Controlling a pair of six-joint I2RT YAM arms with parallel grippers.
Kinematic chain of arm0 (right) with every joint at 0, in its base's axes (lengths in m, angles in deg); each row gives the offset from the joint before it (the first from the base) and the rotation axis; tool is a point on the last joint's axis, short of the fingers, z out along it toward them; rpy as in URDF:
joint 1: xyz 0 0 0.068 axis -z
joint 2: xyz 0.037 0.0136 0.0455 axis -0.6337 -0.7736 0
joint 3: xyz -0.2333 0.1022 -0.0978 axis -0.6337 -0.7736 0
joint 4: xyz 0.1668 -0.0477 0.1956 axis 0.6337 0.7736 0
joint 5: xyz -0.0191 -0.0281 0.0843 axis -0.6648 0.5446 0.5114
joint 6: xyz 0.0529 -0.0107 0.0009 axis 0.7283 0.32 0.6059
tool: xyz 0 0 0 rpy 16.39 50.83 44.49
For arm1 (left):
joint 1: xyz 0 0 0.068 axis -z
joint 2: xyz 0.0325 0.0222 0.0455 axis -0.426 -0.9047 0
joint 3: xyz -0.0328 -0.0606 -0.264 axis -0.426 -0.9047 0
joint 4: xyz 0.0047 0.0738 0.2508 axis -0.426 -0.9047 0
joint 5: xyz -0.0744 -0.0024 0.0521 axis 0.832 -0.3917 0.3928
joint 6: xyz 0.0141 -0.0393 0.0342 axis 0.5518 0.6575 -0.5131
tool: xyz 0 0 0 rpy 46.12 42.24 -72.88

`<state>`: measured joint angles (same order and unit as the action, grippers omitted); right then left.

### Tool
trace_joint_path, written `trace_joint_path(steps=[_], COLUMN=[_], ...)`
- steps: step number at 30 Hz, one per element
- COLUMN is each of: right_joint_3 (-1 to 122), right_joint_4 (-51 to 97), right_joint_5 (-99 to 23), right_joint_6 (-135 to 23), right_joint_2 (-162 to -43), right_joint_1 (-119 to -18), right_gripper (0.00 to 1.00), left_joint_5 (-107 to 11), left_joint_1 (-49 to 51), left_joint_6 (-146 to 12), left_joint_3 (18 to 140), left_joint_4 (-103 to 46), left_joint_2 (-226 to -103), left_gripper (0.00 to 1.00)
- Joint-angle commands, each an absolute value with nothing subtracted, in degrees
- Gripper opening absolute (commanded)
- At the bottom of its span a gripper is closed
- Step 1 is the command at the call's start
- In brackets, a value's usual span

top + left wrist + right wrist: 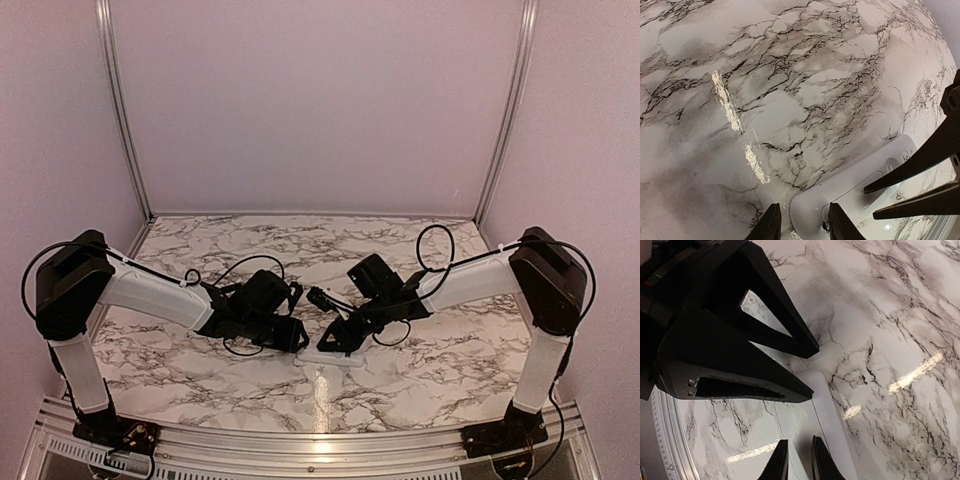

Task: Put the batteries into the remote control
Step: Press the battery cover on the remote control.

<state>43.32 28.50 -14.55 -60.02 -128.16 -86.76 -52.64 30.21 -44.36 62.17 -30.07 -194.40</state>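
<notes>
The remote control lies on the marble table between both arms, its plain white back up; a recessed panel shows in the left wrist view. My left gripper is open and low over the remote's rounded end, one finger beside that end and one over the body; it also shows in the top view. My right gripper hovers over the remote with its fingers narrowly apart and nothing visible between them. Its fingers reach over the recessed panel. The batteries are out of view.
The marble table has a metal rail along its near edge. Pink walls close in the back and sides. The two grippers nearly touch over the remote, and the left fingers fill the upper left of the right wrist view.
</notes>
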Motion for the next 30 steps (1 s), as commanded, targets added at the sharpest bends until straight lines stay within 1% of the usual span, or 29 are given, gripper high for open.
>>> trace_joint_path(steps=[1, 6, 12, 24, 30], right_joint_3=[42.27, 42.22, 42.31, 42.48, 42.65], right_joint_4=[31.67, 31.8, 32.03, 33.13, 33.39], right_joint_5=[-15.28, -15.39, -15.3, -16.29, -16.63], right_joint_6=[-60.65, -60.74, -60.9, -62.05, -62.38], right_joint_2=[-129.64, -129.63, -129.72, -129.69, -129.77], right_joint_1=[-86.44, -86.42, -86.43, -86.52, -86.74], right_gripper=[0.16, 0.16, 0.16, 0.15, 0.15], left_joint_5=[-55.1, -55.65, -54.51, -53.22, -51.74], left_joint_1=[30.69, 30.85, 31.12, 31.13, 31.13], left_joint_6=[-45.92, -46.74, -46.7, -45.92, -45.18], left_joint_3=[62.78, 62.81, 62.48, 61.98, 62.57], left_joint_4=[-34.9, -36.7, -35.46, -34.98, -34.79], left_joint_2=[-195.32, -194.81, -193.68, -192.0, -191.44], left_gripper=[0.34, 0.32, 0.37, 0.37, 0.39])
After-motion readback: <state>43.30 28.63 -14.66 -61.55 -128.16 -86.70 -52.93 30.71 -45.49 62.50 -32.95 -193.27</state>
